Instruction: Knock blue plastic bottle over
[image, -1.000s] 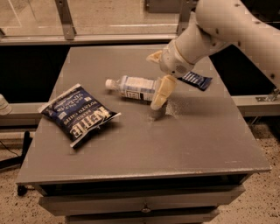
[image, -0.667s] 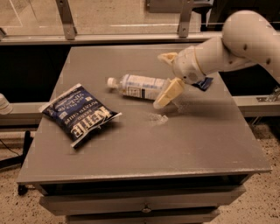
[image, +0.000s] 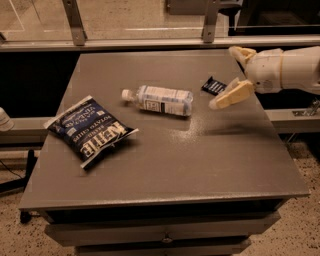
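The blue plastic bottle (image: 161, 99) lies on its side on the grey table (image: 200, 160), near the middle, white cap pointing left and label up. My gripper (image: 234, 75) hovers above the table's right side, to the right of the bottle and clear of it. Its two cream fingers are spread wide, one (image: 231, 95) low and pointing toward the bottle, the other (image: 240, 53) higher up. It holds nothing.
A dark blue chips bag (image: 90, 130) lies on the table's left part. A small dark blue snack bar wrapper (image: 215, 86) lies near the right edge, just beside my gripper. A metal railing (image: 150, 42) runs behind the table. The table's right edge is below my arm.
My gripper has drawn back to the right and upward, away from the bottle's base. The bottle stays lying on its side in the same place.
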